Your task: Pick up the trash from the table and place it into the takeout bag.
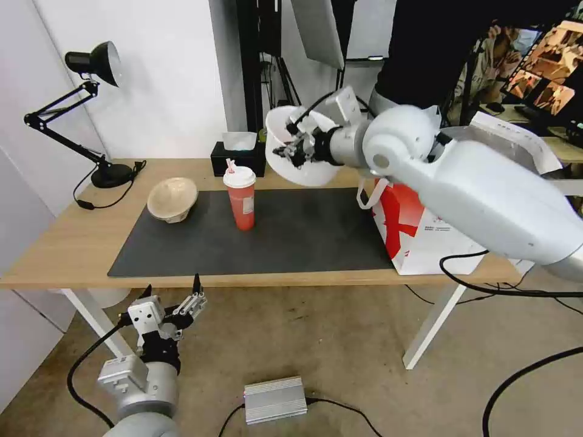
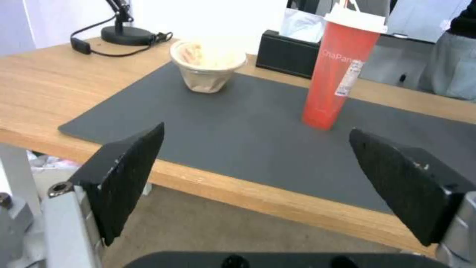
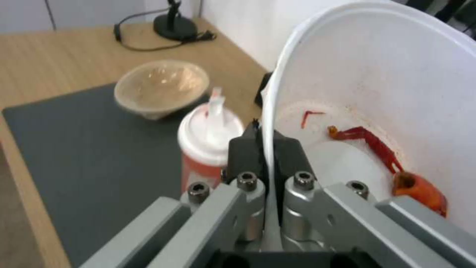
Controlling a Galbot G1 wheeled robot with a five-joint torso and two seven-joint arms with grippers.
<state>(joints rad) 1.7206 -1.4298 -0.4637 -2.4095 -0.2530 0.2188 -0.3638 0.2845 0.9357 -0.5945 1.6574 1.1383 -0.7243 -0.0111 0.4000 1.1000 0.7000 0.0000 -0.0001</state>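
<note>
Red cup (image 2: 337,70) reads "ChaPan"; right gripper (image 3: 265,149) pinches white bowl (image 3: 386,93) rim at the cup's 2 o'clock; left gripper (image 1: 173,291) spread.

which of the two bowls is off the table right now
The white bowl, pinched at its rim by the right tool; the beige pulp-fibre bowl sits on the mat.

The white round bowl (image 1: 303,155) hangs tipped on its side at upper centre of the head view, red scraps (image 3: 392,160) stuck inside, its rim pinched in the right claw (image 1: 290,147). The red drink cup (image 1: 242,197), white dome lid and straw, stands upright at centre-left on the dark mat (image 1: 291,243). The beige pulp-fibre bowl (image 1: 172,199) sits tilted at the mat's left edge. The white and red takeout bag (image 1: 419,233) stands at right on the desk (image 1: 54,243).
</note>
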